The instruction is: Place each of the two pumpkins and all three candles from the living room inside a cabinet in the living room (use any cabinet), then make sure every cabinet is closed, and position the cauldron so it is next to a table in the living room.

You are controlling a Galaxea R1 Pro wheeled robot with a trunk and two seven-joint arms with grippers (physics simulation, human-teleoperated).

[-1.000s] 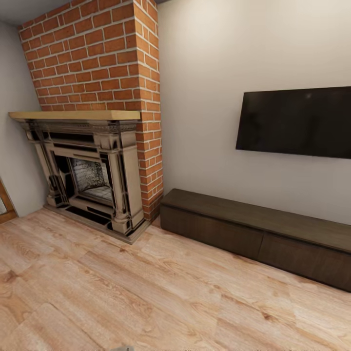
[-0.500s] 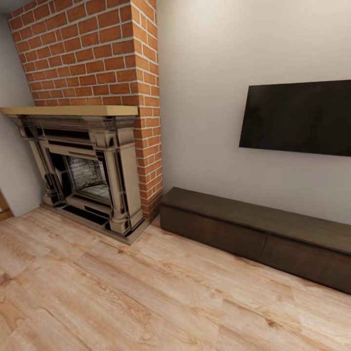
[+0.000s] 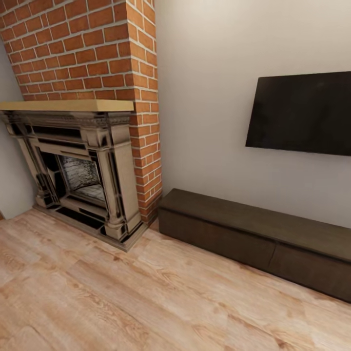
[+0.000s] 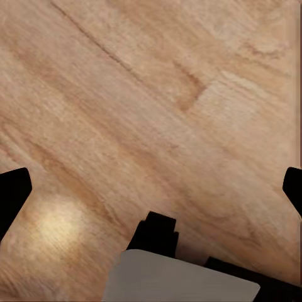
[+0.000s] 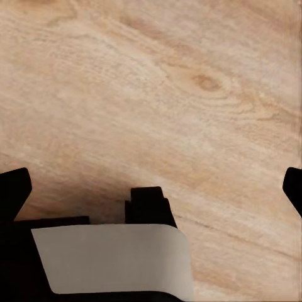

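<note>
The long, low dark brown wooden cabinet (image 3: 253, 234) stands against the far white wall at right, beneath a flat black wall-mounted television (image 3: 300, 113). Its flat, handle-less drawer fronts all sit flush, so it reads as closed. Just to its left stands the ornate beige-and-black fireplace (image 3: 80, 170), topped by a pale wooden mantel (image 3: 66, 105) and backed by a red brick chimney breast (image 3: 92, 48). Bare light wood plank floor (image 3: 122, 292) fills the near ground.

The left tool (image 4: 151, 195) hangs over the plank floor with its dark fingertips (image 4: 12, 195) spread wide and nothing between them. The right tool (image 5: 151, 192) is likewise wide apart and empty above the floor.

The step in hand appears to be travel or search, since both tools carry nothing. To do it well, the base should probably be turned to scan the room for pumpkins and candles before closing on the cabinet. Arms are best kept tucked low while driving. When a drawer is approached, the base should stop square to its front, near enough to reach the edge.
</note>
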